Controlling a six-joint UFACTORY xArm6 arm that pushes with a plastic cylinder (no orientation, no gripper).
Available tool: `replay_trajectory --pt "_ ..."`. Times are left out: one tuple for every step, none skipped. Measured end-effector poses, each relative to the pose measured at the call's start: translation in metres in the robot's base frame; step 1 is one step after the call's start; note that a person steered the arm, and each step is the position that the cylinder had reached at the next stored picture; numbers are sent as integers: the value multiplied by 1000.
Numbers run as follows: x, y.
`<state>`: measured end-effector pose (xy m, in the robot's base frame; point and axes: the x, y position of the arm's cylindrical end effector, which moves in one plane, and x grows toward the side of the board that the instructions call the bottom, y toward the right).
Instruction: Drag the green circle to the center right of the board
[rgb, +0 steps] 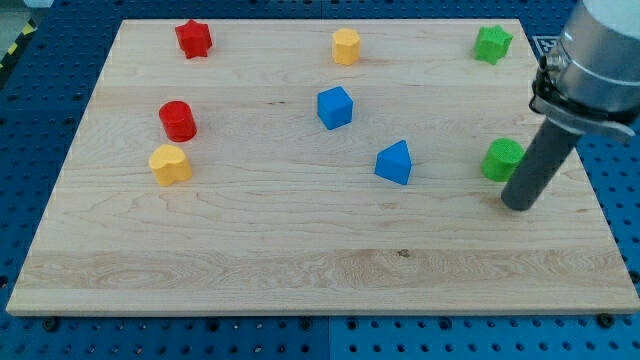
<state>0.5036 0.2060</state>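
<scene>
With no hand to open or close, only my tip (520, 203) resting just below-right of the green circle (502, 159), already near the counter's (300, 260) right-middle edge, I'd nudge gently, barely.

my tip (519, 203) rests just below-right of the green circle (501, 159), not touching it.

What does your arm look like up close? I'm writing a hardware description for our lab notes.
Only my arm's end shows, at the view's upper right: a light grey rounded housing with a black clamp ring below it. From that a straight, dark grey cylindrical rod runs down to my tip. No cables or markings are visible.
</scene>
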Motion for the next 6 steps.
replay_trajectory --pt "-26 1" --pt "-35 29" --pt "-29 20" --pt "-22 -35" --pt "-35 -71" --pt "-60 -53"
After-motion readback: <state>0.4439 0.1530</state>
